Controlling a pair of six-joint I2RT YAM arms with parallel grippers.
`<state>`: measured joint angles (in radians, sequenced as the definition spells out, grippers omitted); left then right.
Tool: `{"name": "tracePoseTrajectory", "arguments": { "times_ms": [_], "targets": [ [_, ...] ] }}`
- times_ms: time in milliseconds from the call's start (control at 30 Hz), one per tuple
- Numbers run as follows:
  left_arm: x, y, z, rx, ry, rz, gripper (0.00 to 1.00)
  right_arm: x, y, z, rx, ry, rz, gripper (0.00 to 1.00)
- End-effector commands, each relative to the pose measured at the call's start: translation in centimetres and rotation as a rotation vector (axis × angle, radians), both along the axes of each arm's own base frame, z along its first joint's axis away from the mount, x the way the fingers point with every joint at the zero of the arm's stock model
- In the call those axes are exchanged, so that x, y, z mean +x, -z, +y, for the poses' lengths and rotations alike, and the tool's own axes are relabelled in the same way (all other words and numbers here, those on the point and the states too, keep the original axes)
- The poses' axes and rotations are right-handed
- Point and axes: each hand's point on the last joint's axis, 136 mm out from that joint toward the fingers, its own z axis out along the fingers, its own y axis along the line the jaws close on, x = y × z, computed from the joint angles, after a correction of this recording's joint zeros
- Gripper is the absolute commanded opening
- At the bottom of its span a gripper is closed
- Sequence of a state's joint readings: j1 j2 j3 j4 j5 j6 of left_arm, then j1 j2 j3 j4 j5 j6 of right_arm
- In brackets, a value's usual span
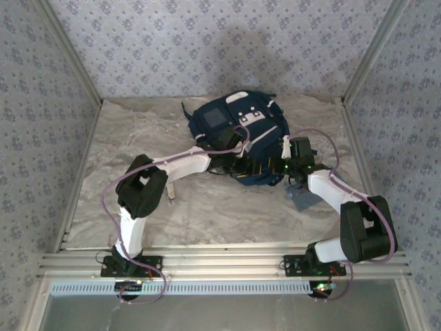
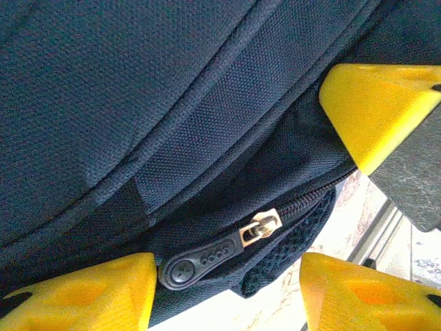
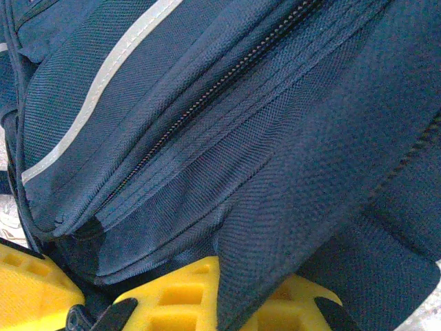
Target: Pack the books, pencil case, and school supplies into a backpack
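Note:
The navy backpack [image 1: 231, 121] with white stripes lies at the back middle of the table. My left gripper [image 1: 242, 164] is at its near edge. In the left wrist view that gripper [image 2: 220, 293] is open, its yellow fingers [image 2: 76, 293] on either side of a black rubber zipper pull [image 2: 203, 256] with a brass slider. My right gripper [image 1: 281, 165] meets the bag from the right. It [image 3: 231, 303] is shut on a fold of backpack fabric [image 3: 275, 227]. Another yellow finger [image 2: 372, 103] shows at the upper right of the left wrist view. The books, pencil case and school supplies are hidden.
The table [image 1: 151, 138] is pale marble-patterned, with patterned walls on three sides and an aluminium rail [image 1: 220, 258] along the near edge. A small grey-blue shape [image 1: 300, 198] lies under my right forearm, too hidden to identify.

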<state>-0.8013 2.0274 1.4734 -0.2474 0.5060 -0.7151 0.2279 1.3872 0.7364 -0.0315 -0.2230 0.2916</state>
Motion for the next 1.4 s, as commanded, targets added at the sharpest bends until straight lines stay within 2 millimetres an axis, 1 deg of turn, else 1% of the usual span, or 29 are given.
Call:
{"name": "tracePoseTrajectory", "arguments": {
  "times_ms": [0,67,200,300,433,500,667,800,833,867,900,933,967,1033,1100,1233,1300,1367],
  "targets": [
    [-1.1,-0.5,-2.0,-0.062,0.035,0.049,0.58,1.7,-3.8,1.5,0.053,-0.043,-0.146,0.0],
    [-1.1,-1.0,-2.5,-0.095,0.032,0.052,0.57,1.7,-3.8,1.6,0.057,-0.043,-0.144,0.0],
    [-0.6,-2.6,-3.3,-0.153,0.03,0.03,0.57,1.6,-3.4,1.6,0.059,-0.042,-0.136,0.0],
    [-0.4,-3.9,-3.9,-0.201,0.031,0.018,0.55,1.4,-3.2,1.6,0.059,-0.042,-0.13,0.0],
    [-0.5,-4.5,-4.0,-0.22,0.035,0.021,0.52,1.3,-3.1,1.5,0.057,-0.041,-0.126,0.0],
    [-0.5,-4.1,-3.9,-0.21,0.033,0.024,0.49,1.4,-3.1,1.5,0.056,-0.04,-0.128,0.0],
    [-0.8,-2.5,-3.4,-0.173,0.026,0.045,0.36,1.3,-3.1,1.4,0.055,-0.037,-0.127,0.0],
    [-1.2,-1.4,-2.3,-0.106,0.029,0.045,0.34,1.3,-3.0,1.3,0.055,-0.034,-0.124,0.0],
    [-1.3,-1.0,-2.0,-0.079,0.035,0.042,0.35,1.3,-3.1,1.3,0.055,-0.035,-0.124,0.0],
    [-1.5,-0.7,-1.6,-0.051,0.041,0.035,0.39,1.3,-3.1,1.3,0.054,-0.033,-0.124,0.0],
    [-1.6,-0.2,-0.9,-0.005,0.04,0.025,0.47,1.3,-3.0,1.3,0.053,-0.034,-0.124,0.0],
    [-1.7,0.2,-0.3,0.034,0.042,0.009,0.5,1.3,-3.1,1.3,0.055,-0.032,-0.125,0.0],
    [-1.7,0.4,0.0,0.057,0.046,-0.008,0.52,1.3,-3.2,1.3,0.056,-0.033,-0.127,0.0],
    [-1.8,0.5,0.4,0.082,0.048,-0.024,0.53,1.4,-3.2,1.3,0.059,-0.028,-0.123,0.0],
    [-2.0,0.5,0.0,0.078,0.05,-0.017,0.54,1.4,-3.5,1.5,0.081,-0.021,-0.116,0.0],
    [-2.5,0.4,-0.7,0.072,0.061,-0.006,0.54,1.1,-4.3,2.4,0.126,-0.012,-0.106,0.0],
    [-2.7,0.6,-0.4,0.102,0.064,-0.006,0.54,1.0,-4.4,2.4,0.126,0.014,-0.097,0.0],
    [-3.1,1.0,0.3,0.151,0.066,-0.004,0.54,0.9,-4.2,2.3,0.147,0.05,-0.081,0.0]
  ]
}}
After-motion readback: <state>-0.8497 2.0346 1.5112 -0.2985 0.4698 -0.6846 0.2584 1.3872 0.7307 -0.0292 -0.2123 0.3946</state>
